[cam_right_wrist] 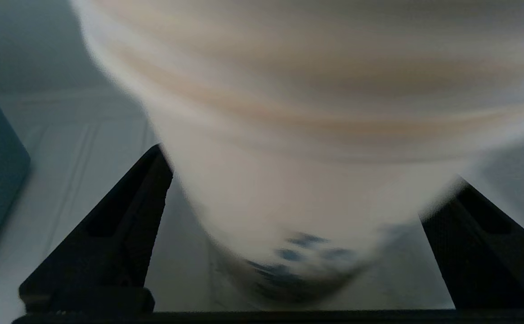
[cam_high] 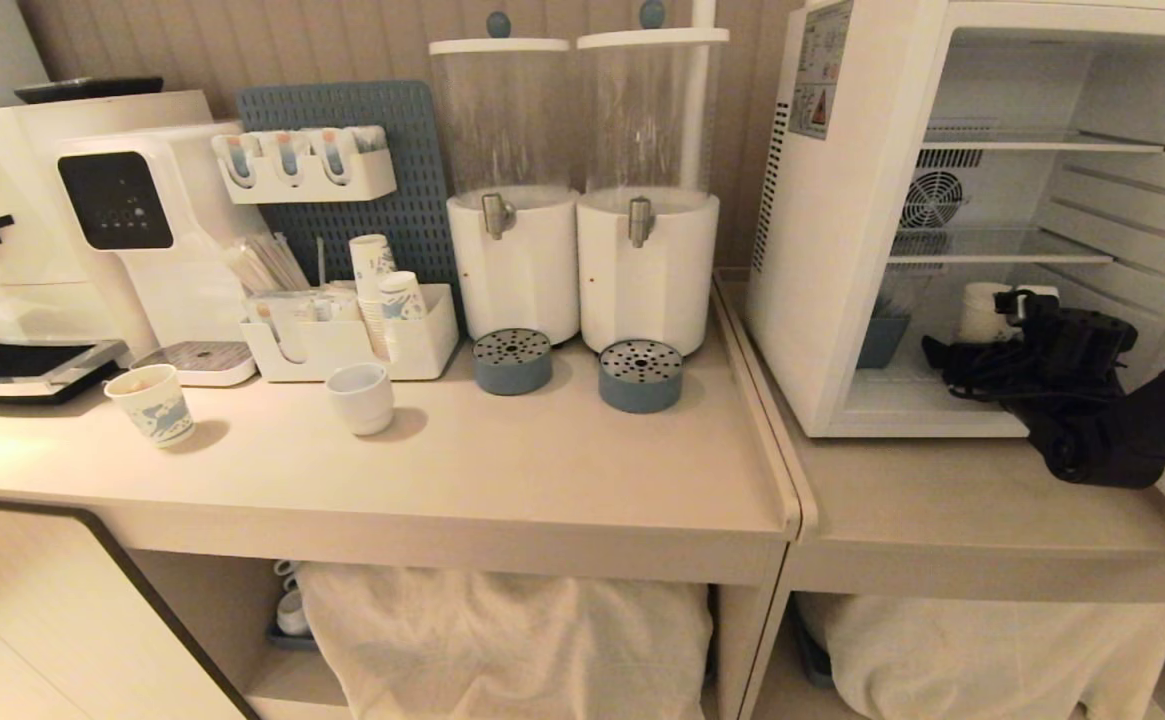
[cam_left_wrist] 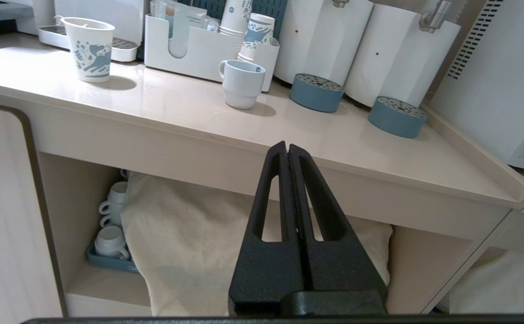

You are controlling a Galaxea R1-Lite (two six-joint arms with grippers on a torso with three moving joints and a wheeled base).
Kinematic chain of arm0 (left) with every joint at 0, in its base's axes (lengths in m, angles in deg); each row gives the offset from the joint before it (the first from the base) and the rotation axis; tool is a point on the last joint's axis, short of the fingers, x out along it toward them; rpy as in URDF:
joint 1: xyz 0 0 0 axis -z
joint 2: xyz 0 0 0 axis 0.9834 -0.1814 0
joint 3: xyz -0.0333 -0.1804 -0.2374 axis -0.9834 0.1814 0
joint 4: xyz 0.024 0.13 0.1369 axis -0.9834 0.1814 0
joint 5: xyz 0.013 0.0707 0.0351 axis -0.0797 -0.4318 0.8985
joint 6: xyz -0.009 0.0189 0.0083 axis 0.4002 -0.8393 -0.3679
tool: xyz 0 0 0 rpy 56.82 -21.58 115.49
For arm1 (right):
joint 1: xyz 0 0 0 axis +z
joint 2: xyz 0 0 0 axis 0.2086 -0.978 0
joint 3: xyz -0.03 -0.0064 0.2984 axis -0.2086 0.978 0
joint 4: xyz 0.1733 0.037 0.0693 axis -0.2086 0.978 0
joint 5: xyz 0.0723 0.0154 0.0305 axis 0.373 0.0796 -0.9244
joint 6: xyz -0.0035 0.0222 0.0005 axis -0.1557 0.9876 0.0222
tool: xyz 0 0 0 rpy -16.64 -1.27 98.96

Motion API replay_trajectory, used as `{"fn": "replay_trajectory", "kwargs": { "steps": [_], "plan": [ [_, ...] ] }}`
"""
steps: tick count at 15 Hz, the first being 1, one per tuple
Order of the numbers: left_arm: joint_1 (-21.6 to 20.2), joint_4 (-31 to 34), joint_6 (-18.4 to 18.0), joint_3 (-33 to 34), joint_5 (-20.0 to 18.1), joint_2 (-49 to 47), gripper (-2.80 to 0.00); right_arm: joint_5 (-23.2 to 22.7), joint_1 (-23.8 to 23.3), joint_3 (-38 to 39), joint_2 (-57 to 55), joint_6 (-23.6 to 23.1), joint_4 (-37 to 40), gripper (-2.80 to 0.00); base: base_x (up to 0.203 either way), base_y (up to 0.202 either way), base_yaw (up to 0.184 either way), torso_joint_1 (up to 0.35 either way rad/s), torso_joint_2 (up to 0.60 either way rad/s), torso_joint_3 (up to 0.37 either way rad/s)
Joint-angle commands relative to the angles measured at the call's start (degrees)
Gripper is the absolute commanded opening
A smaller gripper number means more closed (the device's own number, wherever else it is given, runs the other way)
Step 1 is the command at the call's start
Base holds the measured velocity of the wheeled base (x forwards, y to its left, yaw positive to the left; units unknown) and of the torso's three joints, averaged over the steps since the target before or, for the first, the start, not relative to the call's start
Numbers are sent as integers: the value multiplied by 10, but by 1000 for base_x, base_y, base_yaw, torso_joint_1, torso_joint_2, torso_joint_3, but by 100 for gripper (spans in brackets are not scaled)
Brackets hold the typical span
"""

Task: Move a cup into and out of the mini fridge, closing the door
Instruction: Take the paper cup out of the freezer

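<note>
1. inside the mini fridge (cam_high: pixel 847 260), on its floor, the cup (cam_high: pixel 982 310) stands between the right gripper (cam_right_wrist: pixel 295 180)'s wide-open fingers, ungripped.
2. below the counter (cam_left_wrist: pixel 333 148) edge, the left gripper (cam_left_wrist: pixel 288 155) hangs closed.

One mini fridge (cam_high: pixel 842 250). Two drink dispensers (cam_high: pixel 514 190), (cam_high: pixel 649 190), two blue drip trays (cam_high: pixel 512 361), (cam_high: pixel 640 376). One white mug (cam_high: pixel 361 397) and one printed paper cup (cam_high: pixel 152 404) on the counter. One cup (cam_high: pixel 982 310) inside the fridge. Two cup stacks (cam_high: pixel 372 270) in the organizer. At least four mugs (cam_left_wrist: pixel 111 225) on the lower shelf. Two grippers (cam_left_wrist: pixel 288 153), (cam_high: pixel 1017 305).
</note>
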Motion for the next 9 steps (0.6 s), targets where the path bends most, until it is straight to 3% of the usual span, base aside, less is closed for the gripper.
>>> {"fn": "replay_trajectory", "kwargs": {
  "steps": [1,6,7,8,9],
  "plan": [
    [0,-1,1,23,0,1,-280,0,0,-13,-9,-1,-1,0,0,0,0,0,0,0],
    [0,-1,1,23,0,2,-280,-3,0,-63,-28,-2,25,0,0,0,0,0,0,0],
    [0,-1,1,23,0,2,-280,-4,0,-63,-28,-2,25,-203,0,0,0,0,0,0],
    [0,-1,1,23,0,2,-280,-9,-1,-60,-30,-2,25,-280,0,0,0,0,0,0],
    [0,-1,1,23,0,2,-280,-12,-1,-52,-29,-1,25,-280,0,0,0,0,0,0]
  ]
}}
